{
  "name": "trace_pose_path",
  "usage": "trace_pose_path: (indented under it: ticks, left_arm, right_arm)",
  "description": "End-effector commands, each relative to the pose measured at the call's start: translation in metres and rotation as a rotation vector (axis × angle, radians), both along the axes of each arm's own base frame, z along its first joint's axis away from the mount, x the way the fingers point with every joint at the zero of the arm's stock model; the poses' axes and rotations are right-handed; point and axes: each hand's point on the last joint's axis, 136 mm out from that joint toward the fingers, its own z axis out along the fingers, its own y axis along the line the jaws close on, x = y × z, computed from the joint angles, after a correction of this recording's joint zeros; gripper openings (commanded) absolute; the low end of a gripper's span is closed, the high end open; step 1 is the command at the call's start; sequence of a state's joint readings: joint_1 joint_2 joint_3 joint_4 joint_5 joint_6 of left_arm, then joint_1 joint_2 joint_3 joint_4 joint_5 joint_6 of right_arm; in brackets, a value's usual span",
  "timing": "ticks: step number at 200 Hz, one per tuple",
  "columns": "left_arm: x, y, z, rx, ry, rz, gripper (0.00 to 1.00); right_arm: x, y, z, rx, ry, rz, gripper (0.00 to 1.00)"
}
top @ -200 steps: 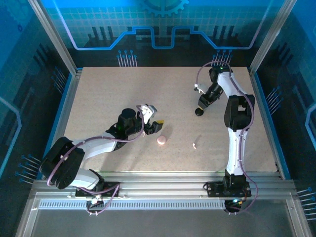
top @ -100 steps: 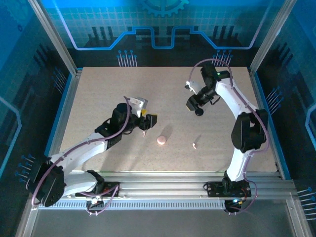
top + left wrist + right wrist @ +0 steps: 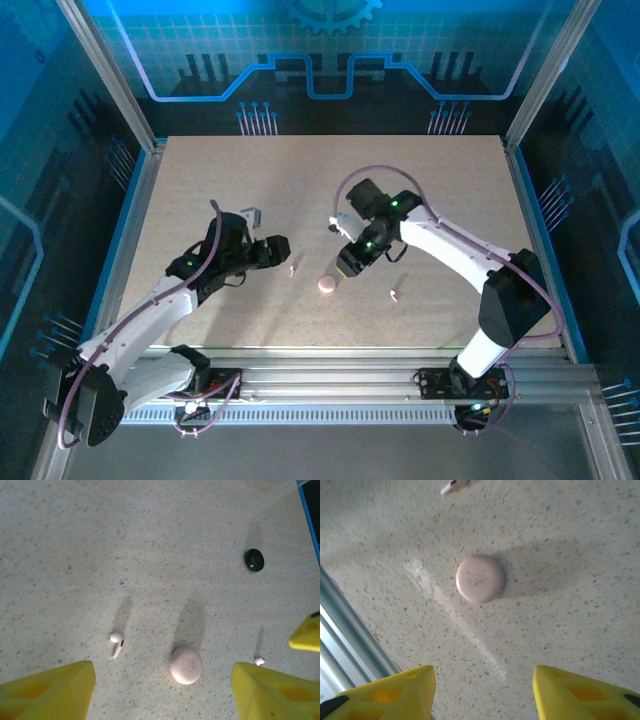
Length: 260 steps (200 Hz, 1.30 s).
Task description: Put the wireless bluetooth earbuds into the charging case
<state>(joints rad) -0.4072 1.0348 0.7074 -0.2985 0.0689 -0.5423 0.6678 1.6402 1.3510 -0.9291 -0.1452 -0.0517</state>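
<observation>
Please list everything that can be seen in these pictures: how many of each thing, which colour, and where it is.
charging case: one, pale pink, on the table between the two grippers.
earbuds: two, pinkish white, on the table; one left of the case, the other right of it, neither touching it.
disc: one, black, further back on the table, to the right.
table: one, beige, speckled.
enclosure: one, blue panels in a metal frame, around the table.
left gripper: one, yellow fingers, open, near the left earbud.
right gripper: one, yellow fingers, open, over the case.
</observation>
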Motion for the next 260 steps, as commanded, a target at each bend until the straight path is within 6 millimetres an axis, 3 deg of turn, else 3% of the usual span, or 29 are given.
trace_pose_path:
  ticks: [1, 71, 129, 164, 200, 260]
  left_arm:
    - [-0.018, 0.016, -0.021, -0.023, 0.089, 0.058, 0.73]
    - [-0.028, 0.042, -0.050, 0.015, 0.107, 0.158, 0.73]
    - [-0.035, 0.049, -0.055, 0.029, 0.080, 0.172, 0.73]
    - [-0.035, 0.053, -0.049, 0.017, 0.053, 0.198, 0.73]
    - [-0.039, 0.051, -0.055, -0.007, 0.070, 0.198, 0.73]
    - [-0.042, 0.054, -0.058, -0.006, 0.050, 0.200, 0.73]
  right_arm:
    - [-0.002, 0.004, -0.011, -0.086, -0.062, -0.016, 0.55]
    - [-0.015, 0.024, -0.052, -0.177, -0.011, 0.039, 0.60]
    - [-0.010, 0.044, -0.085, -0.225, 0.005, 0.093, 0.62]
    - [-0.006, 0.047, -0.095, -0.257, 0.019, 0.105, 0.64]
    - [-0.001, 0.043, -0.100, -0.290, 0.007, 0.100, 0.66]
    - [0.004, 0.058, -0.105, -0.246, 0.021, 0.100, 0.66]
